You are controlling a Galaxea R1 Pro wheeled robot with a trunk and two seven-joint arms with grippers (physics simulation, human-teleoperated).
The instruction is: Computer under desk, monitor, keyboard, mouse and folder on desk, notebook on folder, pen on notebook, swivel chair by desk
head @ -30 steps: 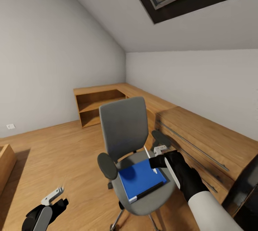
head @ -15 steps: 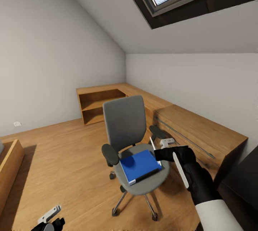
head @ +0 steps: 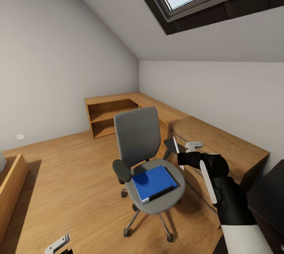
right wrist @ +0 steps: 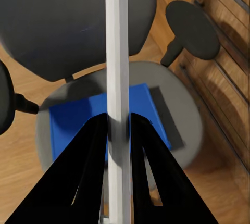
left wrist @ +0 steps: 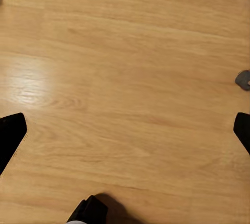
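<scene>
Right end effector (right wrist: 119,125) is pinched tight on the pen (right wrist: 117,52), a slim, stiff, silvery-white stick, light and probably slick, so a mid-shaft pinch suits it. Just below and ahead of it sits the swivel chair (head: 138,136), grey upholstery, black armrests, chrome star base. On the seat lies the folder (head: 153,182), flat, bright blue, black-edged, likely rigid and light; best taken at an overhanging edge, I'd judge. Left end effector (left wrist: 125,125) hangs spread wide, holding nothing, with the glossy plank floor (left wrist: 125,67) beyond it.
</scene>
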